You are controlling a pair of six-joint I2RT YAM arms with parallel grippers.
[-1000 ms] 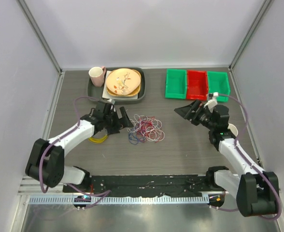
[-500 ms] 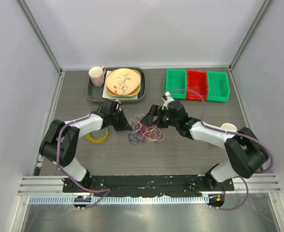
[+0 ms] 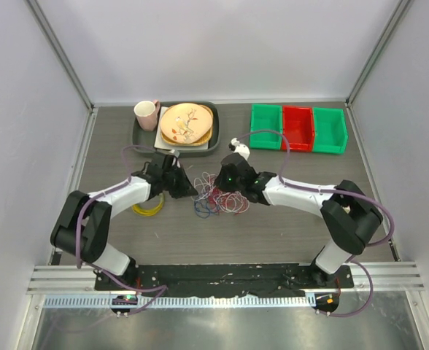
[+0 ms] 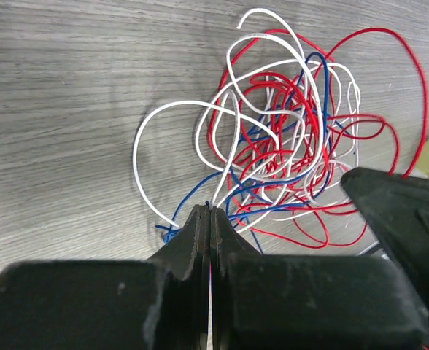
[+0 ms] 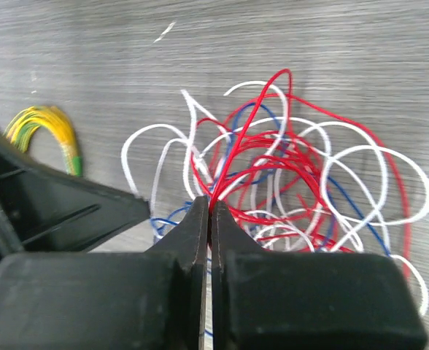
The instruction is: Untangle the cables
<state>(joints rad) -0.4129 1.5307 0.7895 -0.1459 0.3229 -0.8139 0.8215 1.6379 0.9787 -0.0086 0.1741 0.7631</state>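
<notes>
The cables [image 3: 222, 197] lie as one tangle of thin red, white and dark blue loops in the middle of the table. My left gripper [image 3: 194, 192] is at the pile's left edge. In the left wrist view its jaws [image 4: 209, 213] are pressed together where white and blue strands [image 4: 200, 191] run in. My right gripper [image 3: 218, 189] reaches in from the right. Its jaws [image 5: 211, 205] are shut on a bundle of red strands [image 5: 252, 120] that rises from the tangle [image 5: 295, 182].
A yellow wire ring [image 3: 147, 208] lies left of the pile, under my left arm. A dark tray [image 3: 217, 138] with plates and a pink mug [image 3: 146, 114] sits at the back left. Green, red and green bins [image 3: 298, 127] stand at the back right.
My right arm swung from the right side in to the pile and my left gripper stayed at its edge. Both grippers went from open to shut.
</notes>
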